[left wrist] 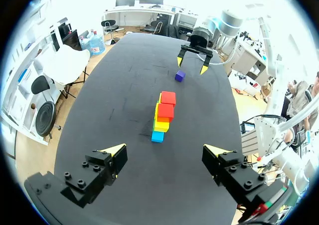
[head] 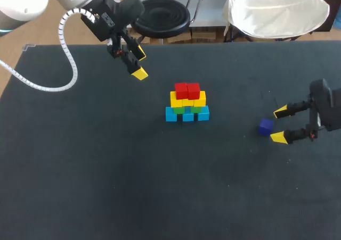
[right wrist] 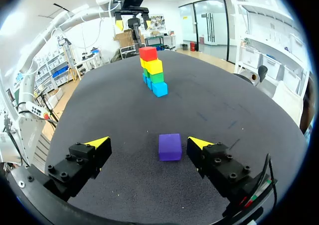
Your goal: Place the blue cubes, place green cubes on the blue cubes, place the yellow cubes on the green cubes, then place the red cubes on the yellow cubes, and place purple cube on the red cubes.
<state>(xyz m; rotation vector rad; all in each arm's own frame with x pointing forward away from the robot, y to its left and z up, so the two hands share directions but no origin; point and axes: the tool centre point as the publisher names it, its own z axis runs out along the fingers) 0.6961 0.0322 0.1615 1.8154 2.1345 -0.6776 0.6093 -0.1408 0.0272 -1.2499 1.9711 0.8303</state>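
Cube status: the purple cube (head: 266, 126) lies flat on the desk (head: 106, 171), well apart from the stack, on your right side.
Right end effector: your right end effector (head: 279, 124) is released and sits low, just beside that cube. The right wrist view puts the cube between the two yellow tips. No contact on either side is visible.
Stack, base: the blue cubes (head: 203, 113) stand in a row near mid-desk.
Stack, upper tiers: the green cubes (head: 196, 109) rest on the blue, the yellow cubes (head: 200, 99) on the green, and the red cubes (head: 187, 90) on top. The tiers look square and upright.
Left end effector: your left end effector (head: 139, 63) is released, empty and raised over the far left of the desk, clear of the stack.
Progress: four tiers are judged complete.
Outstanding: you have yet to grasp the purple cube and seat it on the red pair.
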